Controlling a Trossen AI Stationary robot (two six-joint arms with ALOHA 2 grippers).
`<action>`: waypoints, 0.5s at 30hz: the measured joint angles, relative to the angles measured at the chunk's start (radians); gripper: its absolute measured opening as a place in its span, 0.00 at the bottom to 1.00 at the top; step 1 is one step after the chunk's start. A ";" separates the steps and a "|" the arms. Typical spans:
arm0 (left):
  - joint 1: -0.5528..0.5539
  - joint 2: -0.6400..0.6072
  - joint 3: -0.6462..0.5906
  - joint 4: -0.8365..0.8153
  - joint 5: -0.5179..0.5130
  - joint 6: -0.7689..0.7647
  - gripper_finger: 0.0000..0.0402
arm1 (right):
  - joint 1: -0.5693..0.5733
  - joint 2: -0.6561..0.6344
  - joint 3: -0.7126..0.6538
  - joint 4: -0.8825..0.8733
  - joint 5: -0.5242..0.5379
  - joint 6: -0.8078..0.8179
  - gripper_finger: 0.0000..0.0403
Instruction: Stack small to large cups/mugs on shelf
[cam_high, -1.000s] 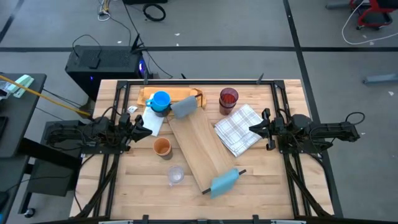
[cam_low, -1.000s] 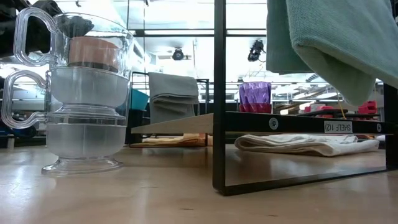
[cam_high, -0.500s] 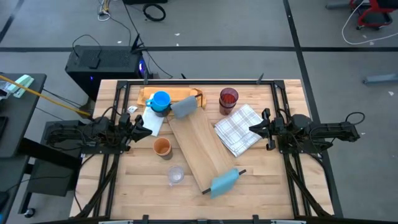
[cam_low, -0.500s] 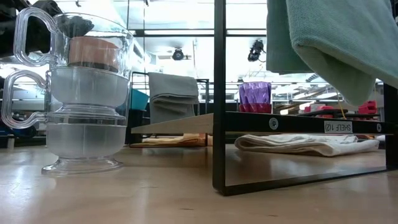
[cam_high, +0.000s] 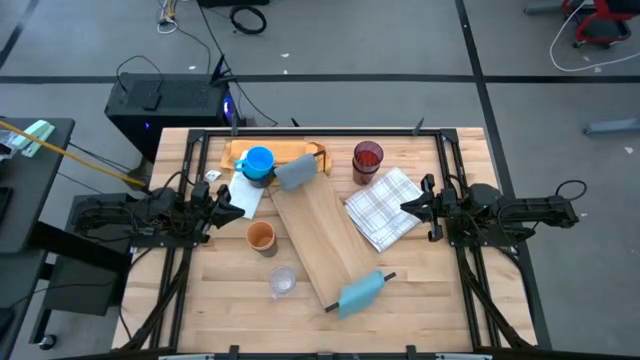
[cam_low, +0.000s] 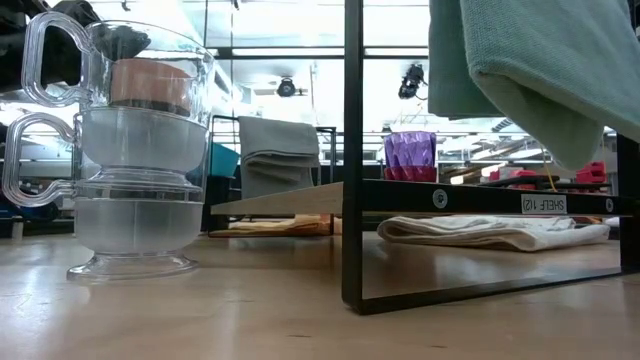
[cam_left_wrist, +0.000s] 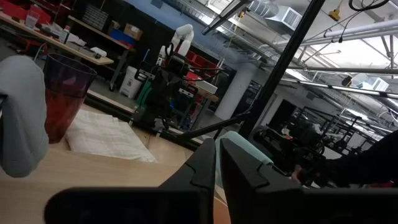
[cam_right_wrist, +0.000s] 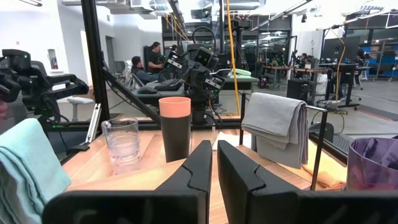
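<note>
No cup is in hand: the left tool (cam_high: 222, 203) and right tool (cam_high: 412, 208) sit at the surface's (cam_high: 430, 300) two sides, both nearly shut on nothing. The shelf (cam_high: 320, 240) lies diagonally mid-surface, with the orange cup (cam_high: 260, 236) and stacked clear glasses (cam_high: 283, 282) just beside it, the blue mug (cam_high: 258, 163) and purple tumbler (cam_high: 367, 160) farther back. Next, I judge, one arm must open and reach a cup. Nothing differs from the earlier frames.
</note>
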 joint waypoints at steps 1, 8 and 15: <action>0.000 0.000 0.000 0.000 0.000 0.000 0.07 | 0.000 0.000 0.000 0.000 0.000 0.000 0.08; 0.000 0.000 0.000 0.000 0.000 0.001 0.09 | 0.000 0.000 0.000 0.000 0.000 0.000 0.08; 0.000 0.000 0.000 0.000 0.000 0.081 0.06 | 0.000 0.000 0.000 0.010 0.000 0.006 0.08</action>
